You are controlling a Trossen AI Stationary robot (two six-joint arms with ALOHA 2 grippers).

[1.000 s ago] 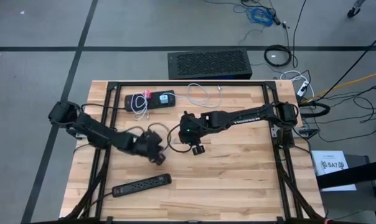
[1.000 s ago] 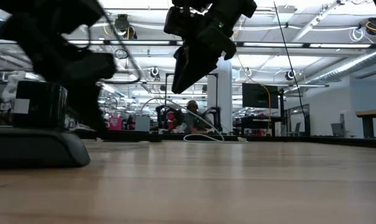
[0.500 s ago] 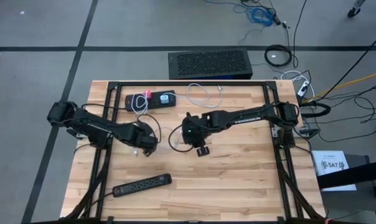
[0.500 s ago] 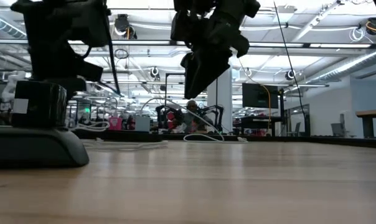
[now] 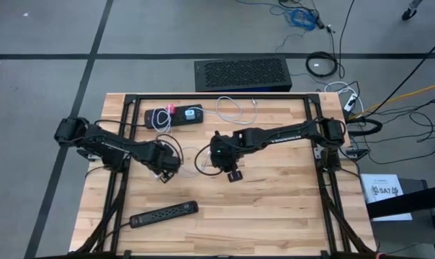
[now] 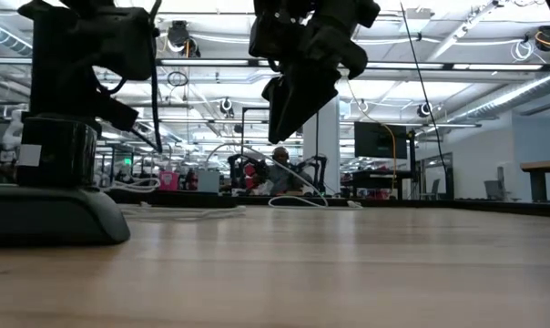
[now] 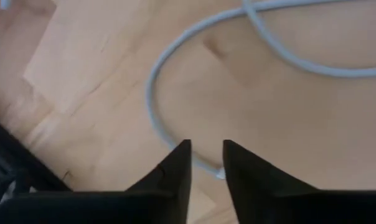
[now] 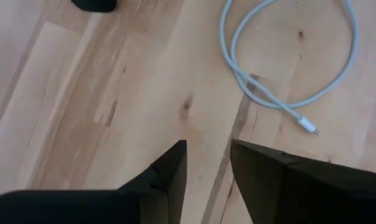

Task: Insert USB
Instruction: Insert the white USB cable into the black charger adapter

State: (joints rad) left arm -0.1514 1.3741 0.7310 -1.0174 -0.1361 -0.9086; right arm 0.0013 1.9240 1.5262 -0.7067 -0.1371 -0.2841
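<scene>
Left gripper fingers parted above white cable

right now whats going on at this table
Two robot arms hang over a wooden table, working on plugging in a USB cable. The left gripper is low over a loop of white cable, fingers parted with the cable just beyond the tips, nothing gripped. The right gripper hovers mid-table, open and empty, looking down at another coiled white cable whose plug end lies free. That plug end isn't plugged in yet.
</scene>
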